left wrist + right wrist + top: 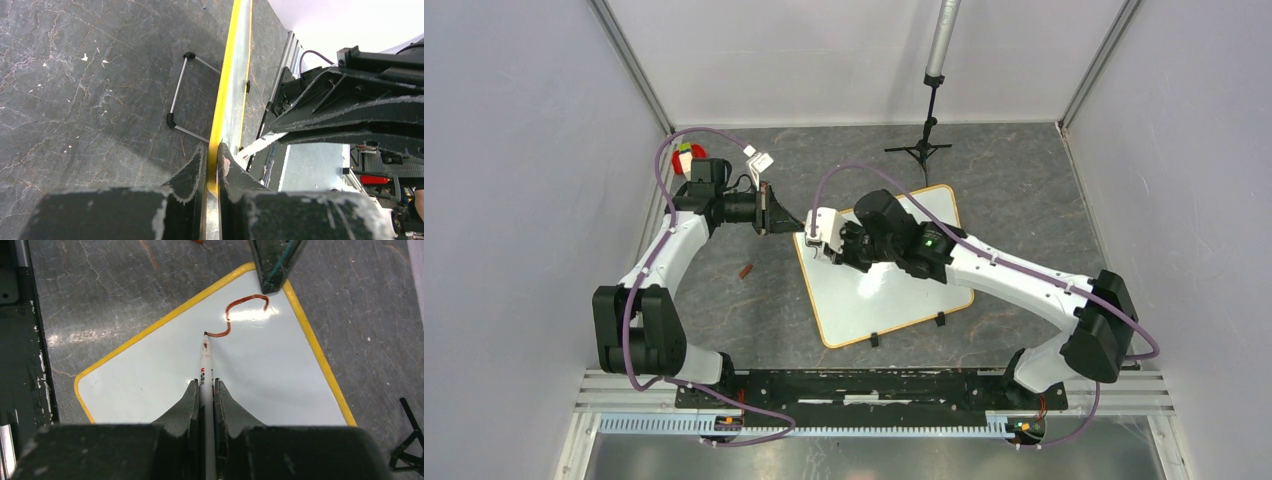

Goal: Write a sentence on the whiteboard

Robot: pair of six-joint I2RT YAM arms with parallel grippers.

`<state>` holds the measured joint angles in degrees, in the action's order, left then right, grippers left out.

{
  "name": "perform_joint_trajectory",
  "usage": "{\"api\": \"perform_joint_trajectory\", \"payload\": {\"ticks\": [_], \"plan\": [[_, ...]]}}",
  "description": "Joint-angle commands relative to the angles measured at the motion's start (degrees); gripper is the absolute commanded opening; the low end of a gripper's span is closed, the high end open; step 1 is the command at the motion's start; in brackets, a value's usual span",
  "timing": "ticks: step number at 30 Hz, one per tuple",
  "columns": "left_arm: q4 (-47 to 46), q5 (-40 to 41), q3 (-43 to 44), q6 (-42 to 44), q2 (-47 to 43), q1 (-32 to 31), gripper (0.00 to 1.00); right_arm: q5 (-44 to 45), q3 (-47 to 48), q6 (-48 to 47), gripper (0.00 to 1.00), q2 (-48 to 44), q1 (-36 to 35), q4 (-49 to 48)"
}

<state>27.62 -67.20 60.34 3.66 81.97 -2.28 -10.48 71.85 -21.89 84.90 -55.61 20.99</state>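
Note:
The whiteboard (889, 300) is propped at a slant on the dark table, white with a yellow-orange frame. My left gripper (794, 225) is shut on its far left corner; in the left wrist view the jaws (212, 150) pinch the yellow edge (227, 75). My right gripper (826, 240) is shut on a white marker (205, 357), whose tip touches the board (150, 375). Of the sentence, only one dark red S-shaped stroke (240, 312) shows, starting near the left gripper's fingers (274, 262). The marker tip sits at the stroke's end.
A black tripod stand (922, 148) is behind the board. A red and green object (690, 156) and a white piece (759, 160) lie at the far left. A small brown piece (746, 270) lies left of the board. Two black clips (875, 340) sit on its near edge.

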Motion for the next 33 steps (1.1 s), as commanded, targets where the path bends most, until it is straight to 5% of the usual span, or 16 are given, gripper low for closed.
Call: {"api": "perform_joint_trajectory", "payload": {"ticks": [1,33], "plan": [[-1.4,-0.1,0.1,-0.2,-0.3,-0.3,0.02,-0.5,2.6,0.4,0.00,2.4,-1.0,0.3],[-1.4,0.1,0.2,0.0,-0.3,-0.4,0.02,2.2,1.7,-0.8,0.00,-2.0,1.4,0.4]]}}
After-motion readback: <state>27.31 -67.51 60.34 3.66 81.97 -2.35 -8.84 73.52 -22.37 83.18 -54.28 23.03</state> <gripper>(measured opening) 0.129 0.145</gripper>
